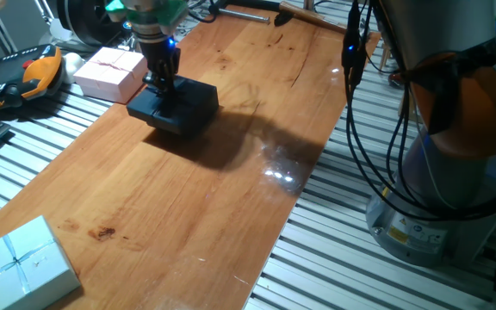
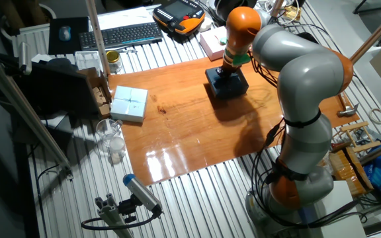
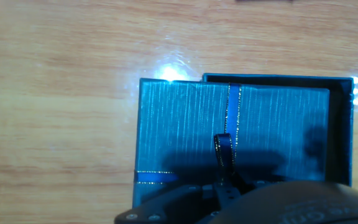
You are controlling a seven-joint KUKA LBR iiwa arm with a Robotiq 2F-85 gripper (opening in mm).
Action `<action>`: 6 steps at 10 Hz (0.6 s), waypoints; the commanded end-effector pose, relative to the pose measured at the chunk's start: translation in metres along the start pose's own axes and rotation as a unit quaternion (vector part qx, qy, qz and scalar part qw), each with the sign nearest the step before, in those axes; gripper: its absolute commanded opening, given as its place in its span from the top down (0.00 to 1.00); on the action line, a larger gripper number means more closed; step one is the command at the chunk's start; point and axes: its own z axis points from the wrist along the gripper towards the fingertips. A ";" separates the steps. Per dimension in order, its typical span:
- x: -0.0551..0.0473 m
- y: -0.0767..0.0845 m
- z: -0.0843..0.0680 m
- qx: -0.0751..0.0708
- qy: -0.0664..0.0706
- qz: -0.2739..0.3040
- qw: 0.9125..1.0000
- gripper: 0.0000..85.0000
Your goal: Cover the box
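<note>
Tool (image 1: 161,84), upper left of frame, grips ribboned lid (image 3: 229,134) sitting offset over black box (image 1: 176,107) on bench (image 1: 231,172) w/ box rim exposed right, so pressing down now could jam/crush a wall.

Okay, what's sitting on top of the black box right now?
A ribboned lid lies over the black box, shifted sideways so one box edge shows. The gripper is over it; the box's inside is hidden.
</note>
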 end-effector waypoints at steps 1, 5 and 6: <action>0.000 -0.002 0.000 -0.003 0.000 -0.002 1.000 1.00; 0.000 -0.004 0.001 -0.004 0.000 0.006 1.000 1.00; 0.000 -0.004 0.001 0.000 -0.001 0.009 1.000 1.00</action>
